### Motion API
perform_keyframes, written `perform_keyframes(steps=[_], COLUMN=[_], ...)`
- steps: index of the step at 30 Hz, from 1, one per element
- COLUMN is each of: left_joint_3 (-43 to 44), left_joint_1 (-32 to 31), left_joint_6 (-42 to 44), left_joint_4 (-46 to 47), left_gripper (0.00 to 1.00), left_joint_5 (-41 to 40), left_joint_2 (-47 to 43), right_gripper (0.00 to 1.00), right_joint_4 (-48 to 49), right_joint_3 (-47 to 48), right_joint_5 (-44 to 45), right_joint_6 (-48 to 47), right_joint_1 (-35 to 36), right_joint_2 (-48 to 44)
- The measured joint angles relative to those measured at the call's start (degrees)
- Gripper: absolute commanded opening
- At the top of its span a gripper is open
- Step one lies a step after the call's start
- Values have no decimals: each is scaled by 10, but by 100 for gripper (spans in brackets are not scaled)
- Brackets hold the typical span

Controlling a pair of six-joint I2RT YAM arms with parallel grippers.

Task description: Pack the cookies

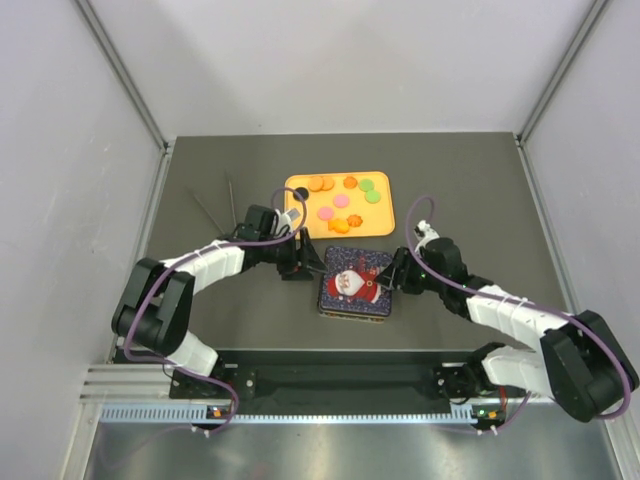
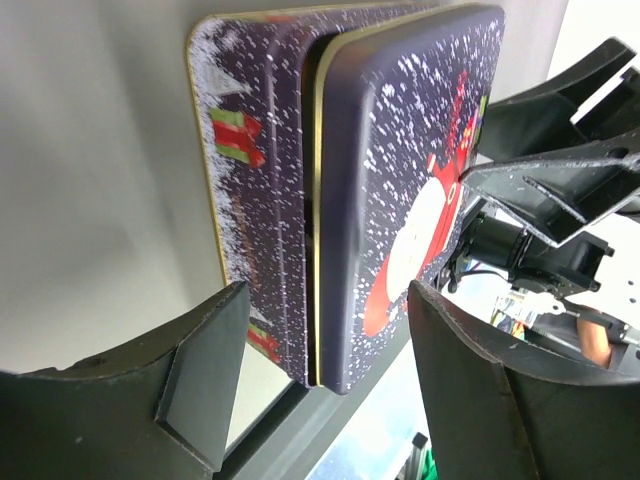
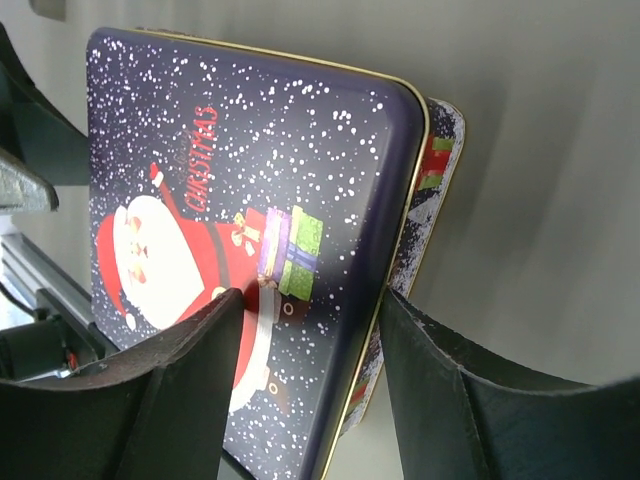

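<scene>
At the middle of the dark table (image 1: 470, 190) we see a Christmas tin (image 1: 355, 283) with its lid on and Santa facing up, and a gripper at each side. Our left gripper (image 2: 327, 295) is spread wide. Its two black fingers (image 2: 200, 375) stand either side of the tin's corner with a gap between each pad and the metal, so it grips nothing. From that wrist view the lid sits slightly offset, with a strip of the base showing along one edge. Our right gripper (image 3: 312, 300) is likewise parted, one finger over the lid's printed face and the other beyond its gold rim. We cannot tell whether a pad touches the lid, but nothing is clamped. The cookies (image 1: 341, 200) lie outside the tin, loose on the orange tray (image 1: 382, 224) just behind it. They are mostly orange, with some pink and green and one black at the tray's far left. Two thin dark rods (image 1: 212, 212) lie left of the tray. The closed lid stands between the cookies and the tin's inside.
</scene>
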Motion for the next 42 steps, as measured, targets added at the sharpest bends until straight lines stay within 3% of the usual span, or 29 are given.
perform_keyframes(steps=[16,32,42], left_joint_3=[-42,-66,-73], left_joint_1=[-61,-127,-137], left_joint_6=[-39,-120,-138], left_joint_4=[29,64,68], left_gripper=[67,66,66], left_joint_5=[-34,-101,-126], left_joint_2=[-19,-50,-57], right_gripper=[70,76,78], right_joint_4=[-77,-158,-164], right_joint_3=[52,108,119], right_joint_5=[69,140,159], right_joint_6=[-16,-44,-47], right_joint_1=[35,76,87], right_joint_2=[12,20,30])
